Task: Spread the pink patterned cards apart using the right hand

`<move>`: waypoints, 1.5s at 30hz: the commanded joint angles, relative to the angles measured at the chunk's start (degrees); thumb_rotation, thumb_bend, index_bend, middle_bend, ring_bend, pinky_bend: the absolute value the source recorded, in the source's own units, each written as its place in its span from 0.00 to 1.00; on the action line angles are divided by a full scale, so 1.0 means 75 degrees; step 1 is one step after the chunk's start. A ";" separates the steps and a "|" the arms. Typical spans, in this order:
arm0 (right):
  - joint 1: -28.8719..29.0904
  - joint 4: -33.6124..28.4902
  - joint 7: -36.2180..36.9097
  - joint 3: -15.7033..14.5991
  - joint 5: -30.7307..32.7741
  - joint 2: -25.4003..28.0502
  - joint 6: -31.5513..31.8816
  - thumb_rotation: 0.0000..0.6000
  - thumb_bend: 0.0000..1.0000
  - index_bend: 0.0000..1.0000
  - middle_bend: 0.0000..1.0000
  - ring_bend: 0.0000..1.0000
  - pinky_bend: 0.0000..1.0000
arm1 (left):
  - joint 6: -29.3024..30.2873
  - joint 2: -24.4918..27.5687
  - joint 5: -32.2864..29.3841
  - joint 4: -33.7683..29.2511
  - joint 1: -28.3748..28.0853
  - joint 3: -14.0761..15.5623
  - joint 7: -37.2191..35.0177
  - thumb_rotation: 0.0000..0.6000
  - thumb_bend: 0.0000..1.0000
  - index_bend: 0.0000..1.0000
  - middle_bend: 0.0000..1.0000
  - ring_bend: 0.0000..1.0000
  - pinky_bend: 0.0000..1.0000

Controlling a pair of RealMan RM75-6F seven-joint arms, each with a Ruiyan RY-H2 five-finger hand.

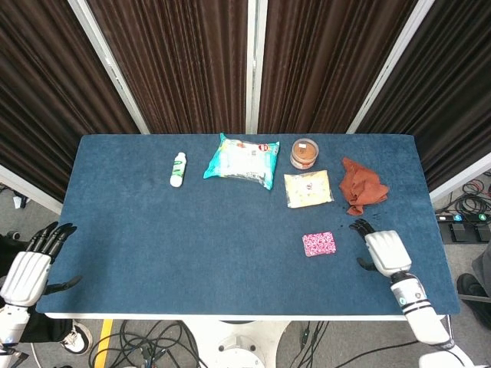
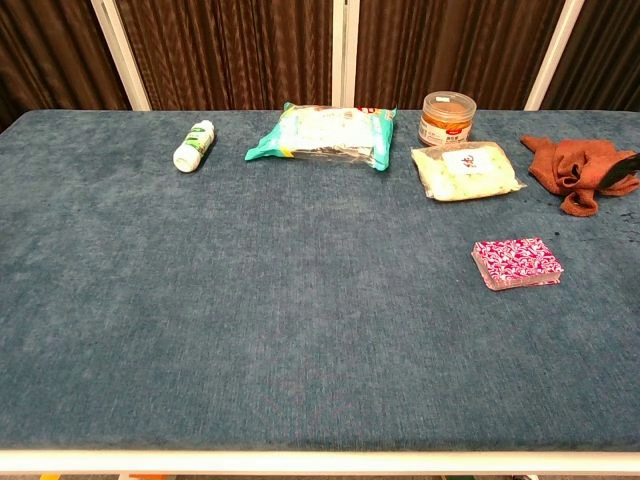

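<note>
The pink patterned cards (image 1: 318,244) (image 2: 516,262) lie in one neat stack on the blue table, right of centre. My right hand (image 1: 382,249) hovers over the table just right of the stack, fingers apart and holding nothing, a short gap from the cards. Only a dark fingertip (image 2: 624,163) of it shows at the right edge of the chest view. My left hand (image 1: 31,267) hangs open off the table's front left corner.
A rust-red cloth (image 1: 361,185) lies behind my right hand. Further back are a clear bag of pale contents (image 1: 308,188), a brown jar (image 1: 304,152), a teal wipes pack (image 1: 242,160) and a small white bottle (image 1: 178,169).
</note>
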 commanded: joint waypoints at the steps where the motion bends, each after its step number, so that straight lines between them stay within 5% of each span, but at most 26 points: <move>1: 0.0338 -0.0032 -0.0554 0.0126 0.0402 -0.0305 -0.0344 1.00 0.14 0.23 0.18 0.78 0.83 | 0.0011 0.0002 -0.0003 0.0024 0.0003 -0.0005 -0.0041 1.00 0.02 0.11 0.10 0.00 0.13; 23: 0.1036 0.0500 -0.1689 0.0084 0.1549 -0.1645 -0.0728 1.00 0.15 0.23 0.22 0.78 0.83 | 0.0044 0.0051 -0.0064 0.0105 0.0029 -0.0035 -0.0197 1.00 0.02 0.11 0.10 0.00 0.13; 45: 0.1244 0.0781 -0.2104 0.0028 0.2059 -0.2045 -0.0574 1.00 0.17 0.26 0.24 0.78 0.83 | 0.0036 0.0027 -0.0149 0.0214 0.0051 -0.0075 -0.0304 1.00 0.02 0.11 0.10 0.00 0.13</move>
